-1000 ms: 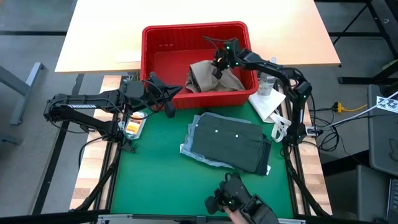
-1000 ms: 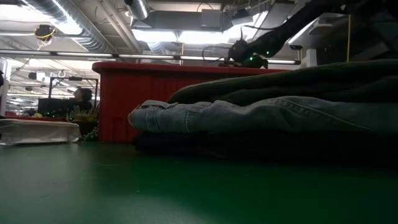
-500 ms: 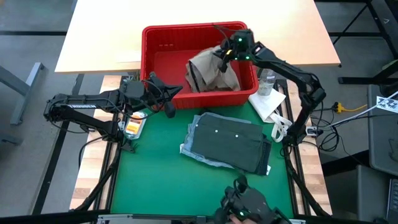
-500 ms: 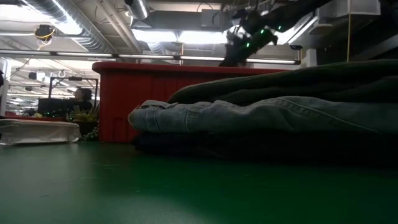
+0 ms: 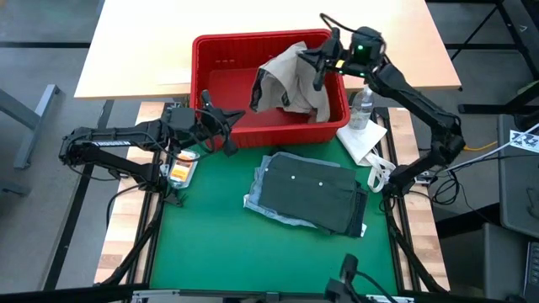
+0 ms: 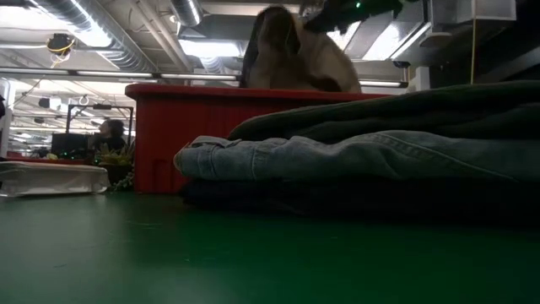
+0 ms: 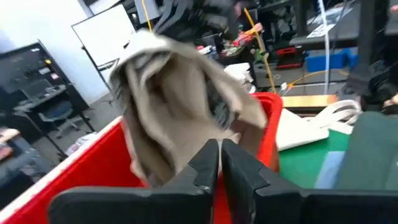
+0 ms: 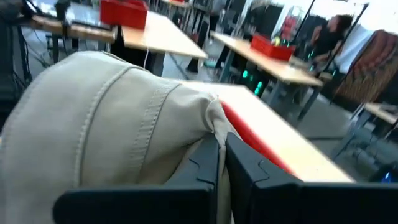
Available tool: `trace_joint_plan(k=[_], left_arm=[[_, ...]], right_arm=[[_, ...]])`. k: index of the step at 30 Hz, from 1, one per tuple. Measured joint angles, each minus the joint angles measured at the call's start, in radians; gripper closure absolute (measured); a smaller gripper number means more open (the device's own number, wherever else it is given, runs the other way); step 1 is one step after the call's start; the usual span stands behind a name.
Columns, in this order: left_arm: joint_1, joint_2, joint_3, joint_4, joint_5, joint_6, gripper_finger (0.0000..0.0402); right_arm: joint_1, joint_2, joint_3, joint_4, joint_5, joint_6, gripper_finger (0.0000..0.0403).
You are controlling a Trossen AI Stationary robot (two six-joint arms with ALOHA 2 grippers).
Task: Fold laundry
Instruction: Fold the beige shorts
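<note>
Lifted since a second ago, my right gripper [image 5: 322,61] pinches the beige khaki piece [image 5: 289,77] above the red basket's [image 5: 221,52] back-right corner; my left gripper [image 5: 232,128], fingers together, waits at its front rim.

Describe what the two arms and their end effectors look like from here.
Both arms are dark, slim and jointed, with black cables looping along them. The right arm's wrist carries a small green light. The left end effector and the right end effector each have two flat, dark, tapered fingers.
</note>
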Motion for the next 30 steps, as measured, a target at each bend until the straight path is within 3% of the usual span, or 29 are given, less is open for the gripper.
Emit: trace_joint_plan(k=[9, 13, 20, 26, 30], left_arm=[[0.083, 0.003, 0.0, 0.0, 0.003, 0.011, 0.0297], [0.106, 0.032, 0.001, -0.003, 0.049, -0.04, 0.0271], [0.1, 0.102, 0.001, 0.058, 0.141, -0.07, 0.0264], [0.082, 0.173, 0.001, 0.265, 0.341, -0.064, 0.0264], [0.071, 0.245, 0.001, 0.412, 0.369, -0.064, 0.0264]], right_arm=[[0.012, -0.089, 0.0, 0.033, -0.005, 0.0, 0.0387], [0.012, -0.102, 0.0, 0.078, -0.011, 0.0, 0.0387], [0.012, -0.107, 0.001, 0.076, -0.019, 0.0, 0.0386], [0.012, -0.106, 0.001, 0.072, -0.019, 0.001, 0.0386], [0.012, -0.106, 0.001, 0.072, -0.018, 0.001, 0.0386]])
